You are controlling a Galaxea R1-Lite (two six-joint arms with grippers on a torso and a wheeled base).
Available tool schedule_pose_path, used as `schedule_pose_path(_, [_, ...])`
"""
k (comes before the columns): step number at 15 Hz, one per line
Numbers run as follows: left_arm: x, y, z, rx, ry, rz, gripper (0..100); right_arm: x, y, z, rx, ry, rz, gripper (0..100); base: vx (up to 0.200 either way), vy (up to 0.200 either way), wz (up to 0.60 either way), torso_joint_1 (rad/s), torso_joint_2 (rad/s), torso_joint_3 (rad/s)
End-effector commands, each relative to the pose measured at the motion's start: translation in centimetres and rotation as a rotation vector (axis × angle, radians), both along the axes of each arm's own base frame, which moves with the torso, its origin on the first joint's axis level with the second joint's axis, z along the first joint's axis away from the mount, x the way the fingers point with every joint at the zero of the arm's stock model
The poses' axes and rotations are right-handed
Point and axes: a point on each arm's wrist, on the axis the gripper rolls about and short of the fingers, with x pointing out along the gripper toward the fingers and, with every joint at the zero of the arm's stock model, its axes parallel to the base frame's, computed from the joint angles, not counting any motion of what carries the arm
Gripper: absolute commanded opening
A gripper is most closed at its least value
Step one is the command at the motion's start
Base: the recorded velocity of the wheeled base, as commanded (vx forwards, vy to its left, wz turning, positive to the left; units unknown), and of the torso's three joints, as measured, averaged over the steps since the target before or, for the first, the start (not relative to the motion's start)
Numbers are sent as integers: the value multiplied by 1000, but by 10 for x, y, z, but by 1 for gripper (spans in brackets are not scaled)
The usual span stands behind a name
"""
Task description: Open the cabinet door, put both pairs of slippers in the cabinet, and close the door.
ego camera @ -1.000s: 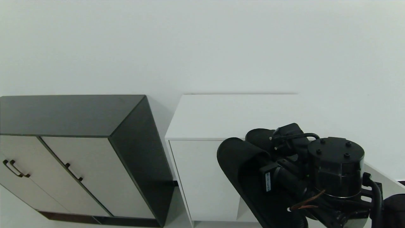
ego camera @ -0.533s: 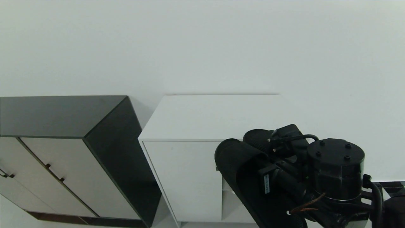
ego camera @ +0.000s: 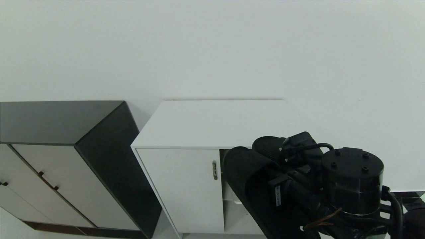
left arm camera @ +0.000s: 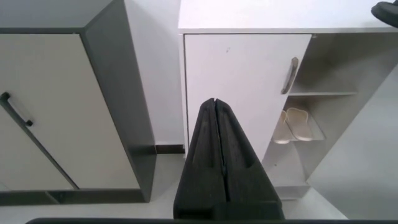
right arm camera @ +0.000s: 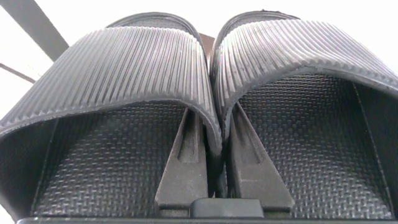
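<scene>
This looks like a home entryway, or a mock-up of one: a low white shoe cabinet [ego camera: 179, 189] and a dark-framed cupboard [ego camera: 109, 156] with pale doors stand side by side against a plain white wall [ego camera: 212, 49]. A pair of pale slippers [left arm camera: 296, 123] lies inside the white cabinet's open half.

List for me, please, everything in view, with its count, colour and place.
white cabinet: one, white, by the wall; left door shut, right side open.
dark cabinet: one, dark grey with pale doors, left of the white cabinet.
pale slippers: one pair, cream, on a shelf inside the white cabinet.
black slippers: one pair, black, held before the white cabinet.
left gripper: one, black, fingers together, facing the white cabinet.
right gripper: one, black, fingers clamped on the black slippers.
</scene>
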Motion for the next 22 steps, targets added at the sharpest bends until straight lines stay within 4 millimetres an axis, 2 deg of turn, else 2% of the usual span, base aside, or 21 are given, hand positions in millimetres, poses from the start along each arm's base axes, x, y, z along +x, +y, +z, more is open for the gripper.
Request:
schedule_pose_path(1, [0,0,0,0,1,0,0,0,1,-1,-5,1,1,0,0,0,0,0,0,0])
schedule_pose_path(11, [0,0,0,0,1,0,0,0,0,-2,-12,2,-3,0,0,0,0,-7,11,8])
schedule_pose_path(17, [0,0,0,0,1,0,0,-10,-3,-9,-29,13,16,0,0,0,0,-182,426,237])
schedule_pose_path(22, [0,0,0,0,1,0,0,-10,-1,-10,-22,7,20,0,0,0,0,-221,544,316])
